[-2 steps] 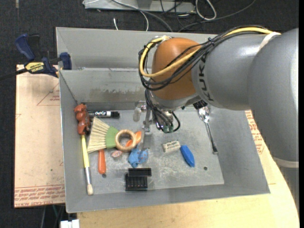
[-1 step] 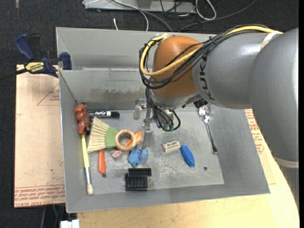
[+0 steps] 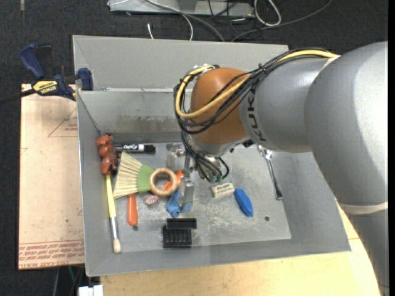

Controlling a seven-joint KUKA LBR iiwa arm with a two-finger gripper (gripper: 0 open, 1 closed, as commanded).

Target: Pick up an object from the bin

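Note:
My gripper point(image 3: 186, 192) hangs low in the middle of the bin, under the arm's orange dome. Its tip is right above a small blue piece point(image 3: 173, 207) on the floor. Just left of it lies a pale wooden ring point(image 3: 163, 182), with a bit of orange point(image 3: 179, 176) between ring and gripper. A white block point(image 3: 222, 190) and a blue oblong thing point(image 3: 244, 202) lie to the right. In front of the gripper rests a black ribbed block point(image 3: 179, 232). Whether anything is gripped I cannot make out.
At the left lie a straw hand brush with a green band point(image 3: 131, 176), an orange pen point(image 3: 132, 209), a yellow-handled stick point(image 3: 112, 214), a red-brown figure point(image 3: 107, 154) and a black marker point(image 3: 137, 147). A thin metal tool point(image 3: 272, 174) lies at the right. The arm covers the bin's back right.

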